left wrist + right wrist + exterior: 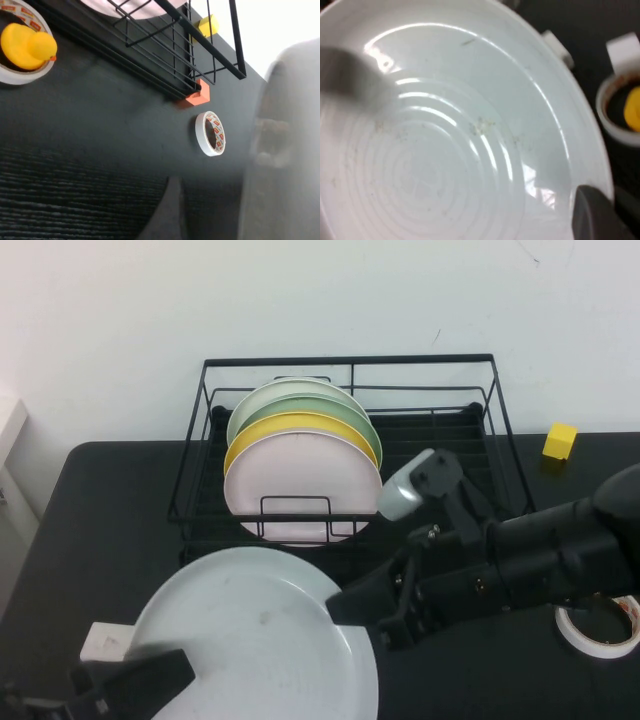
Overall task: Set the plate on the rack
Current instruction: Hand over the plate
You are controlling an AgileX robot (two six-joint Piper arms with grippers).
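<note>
Your right gripper (352, 612) looks clamped on the grey-blue plate (255, 635) at its right rim, near the back edge; the rack (345, 375) lies straight behind. The left gripper (120, 685) sits at the plate's front-left; it is open.

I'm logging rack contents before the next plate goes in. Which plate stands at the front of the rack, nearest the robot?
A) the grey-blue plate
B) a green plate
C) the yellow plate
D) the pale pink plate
D: the pale pink plate stands foremost in the rack, with the yellow plate behind it. The grey-blue plate is outside the rack, between the left gripper and the right gripper.
</note>
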